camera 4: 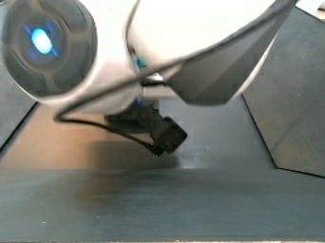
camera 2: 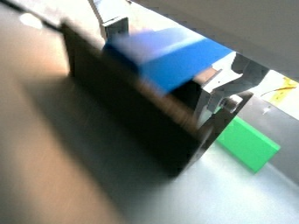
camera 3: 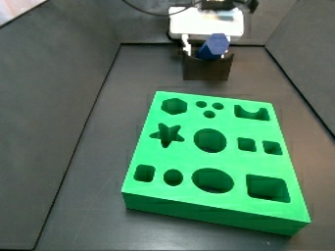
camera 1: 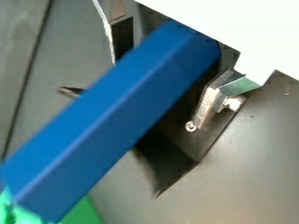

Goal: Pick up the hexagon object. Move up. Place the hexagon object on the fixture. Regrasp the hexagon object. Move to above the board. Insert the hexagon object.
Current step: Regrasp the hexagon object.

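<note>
The gripper (camera 2: 176, 66) hangs over the dark grey-brown notched block, the fixture (camera 2: 128, 109), its silver fingers (camera 1: 211, 98) flanking the bright-blue plastic hexagon bar (camera 1: 111, 122); they are open and do not clamp it. A skewed seating could spoil the regrasp. The bright-green holed board (camera 3: 216, 157) lies below and well apart, nothing between
</note>
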Motion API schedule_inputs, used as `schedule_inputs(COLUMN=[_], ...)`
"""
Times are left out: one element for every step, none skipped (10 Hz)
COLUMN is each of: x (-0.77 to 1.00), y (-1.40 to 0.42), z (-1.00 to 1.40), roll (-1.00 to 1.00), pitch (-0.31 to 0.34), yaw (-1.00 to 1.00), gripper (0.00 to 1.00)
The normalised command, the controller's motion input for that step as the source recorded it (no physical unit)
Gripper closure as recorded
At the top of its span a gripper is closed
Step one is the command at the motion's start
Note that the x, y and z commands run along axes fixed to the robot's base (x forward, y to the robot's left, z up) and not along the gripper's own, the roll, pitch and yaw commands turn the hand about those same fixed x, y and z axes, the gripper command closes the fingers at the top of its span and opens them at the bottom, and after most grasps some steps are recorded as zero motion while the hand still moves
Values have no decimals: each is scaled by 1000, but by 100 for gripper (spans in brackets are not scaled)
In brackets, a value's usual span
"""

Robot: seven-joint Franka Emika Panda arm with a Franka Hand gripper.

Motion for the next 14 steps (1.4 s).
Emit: schedule_inputs(x=[-24,-28,-41,-39,-35,-29,-28,6,8,-19,-45,-54,-51,-52], y=[1,0,-2,-2,-1,4,3,-1000,-1000,-1000,-1000,-1000,-1000,-1000], z=[1000,1000,998,877,633,386,200,959,946,938,911,852,790,738], roll=[-20,-3,27,33,41,47,50,1000,1000,1000,1000,1000,1000,1000], pitch=[26,21,20,23,31,42,53,41,40,32,24,19,18,17], yaw=[-7,-6,-4,-4,-1,-1,-4,26,26,26,25,25,25,25], gripper=[0,0,0,0,0,0,0,0,0,0,0,0,0,0])
